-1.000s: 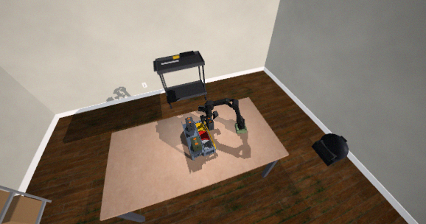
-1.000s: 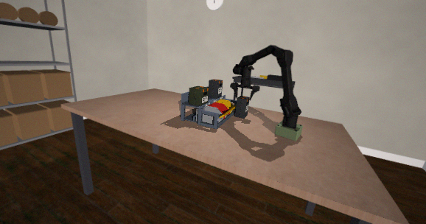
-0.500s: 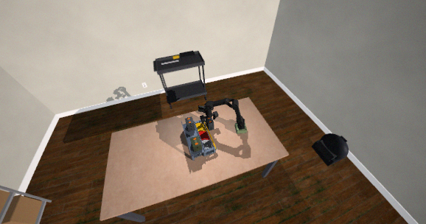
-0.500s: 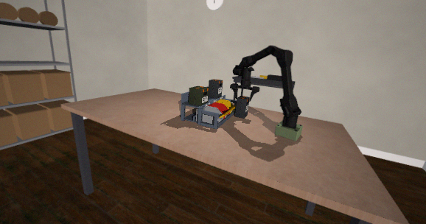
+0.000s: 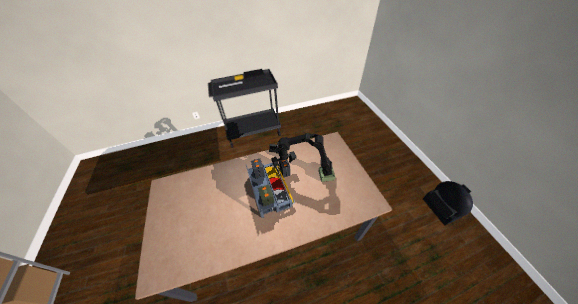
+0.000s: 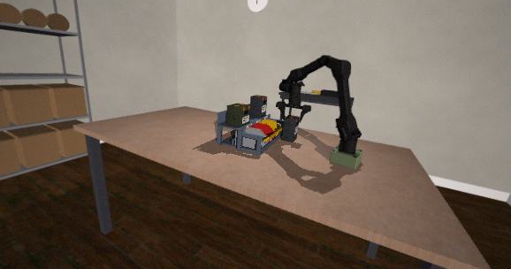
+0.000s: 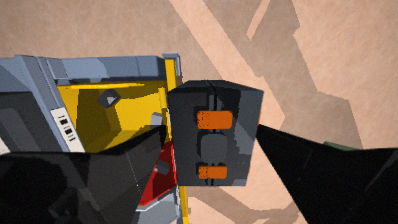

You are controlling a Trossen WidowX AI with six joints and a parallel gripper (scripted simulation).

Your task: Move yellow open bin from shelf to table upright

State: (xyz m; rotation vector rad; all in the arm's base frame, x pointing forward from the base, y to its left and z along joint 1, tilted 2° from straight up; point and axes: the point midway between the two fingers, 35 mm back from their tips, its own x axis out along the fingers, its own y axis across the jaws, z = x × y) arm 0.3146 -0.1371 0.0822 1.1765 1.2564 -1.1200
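Note:
The yellow open bin (image 5: pixel 270 171) (image 6: pixel 270 124) (image 7: pixel 137 107) sits in the blue-grey shelf (image 6: pixel 219 135) (image 7: pixel 115 67), at the end of a row beside a red bin (image 5: pixel 276 184) (image 7: pixel 162 182). A dark part (image 7: pixel 108 98) and a light part (image 7: pixel 156 119) show inside it. My gripper (image 5: pixel 283 162) (image 6: pixel 293 115) (image 7: pixel 209 128) is open. Its fingertips are either side of the top of a dark case (image 6: pixel 289 128) (image 7: pixel 215 145), which stands upright on the table close against the shelf's bin side. The left finger hides part of the yellow and red bins.
A grey bin (image 5: pixel 281 199) is beyond the red one. A dark case (image 5: pixel 257 167) (image 6: pixel 258 106) and a green case (image 5: pixel 265 195) (image 6: pixel 238 115) stand on top of the shelf. A yellow rail runs along the bin fronts. A black cart (image 5: pixel 254 123) stands behind the table (image 5: pixel 190 238).

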